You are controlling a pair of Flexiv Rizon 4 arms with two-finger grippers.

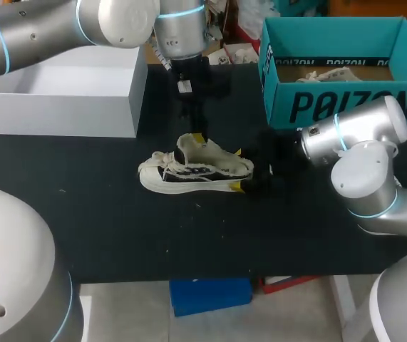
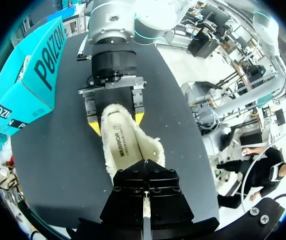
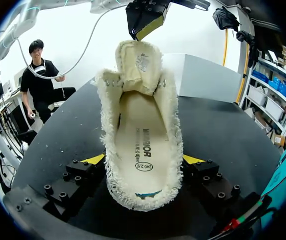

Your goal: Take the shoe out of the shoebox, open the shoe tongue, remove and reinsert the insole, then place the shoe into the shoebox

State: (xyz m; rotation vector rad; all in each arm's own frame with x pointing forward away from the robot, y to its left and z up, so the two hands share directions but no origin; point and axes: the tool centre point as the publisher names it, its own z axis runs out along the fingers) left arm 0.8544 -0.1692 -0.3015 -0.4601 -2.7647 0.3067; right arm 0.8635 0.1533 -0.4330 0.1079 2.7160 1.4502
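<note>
cream shoe (image 1: pixel 196 171), side-on in head view, insole (image 3: pixel 141 145) visible only from wrists

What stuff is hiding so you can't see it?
Left wrist view: yellow tips of the left gripper, under its own black body, so its grip is unclear.
Right wrist view: toe of the shoe, behind the raised tongue.
Head view: contents of the teal shoebox, mostly behind its front wall.

Two shoes (image 1: pixel 196 169); one teal shoebox (image 1: pixel 346 108); one white box (image 1: pixel 68 107); two pincers (image 1: pixel 195 132) (image 1: pixel 239 169)

Cream shoe (image 3: pixel 141 130) clamped by right pincer (image 3: pixel 143 159), tongue (image 3: pixel 136 65) upright
</note>
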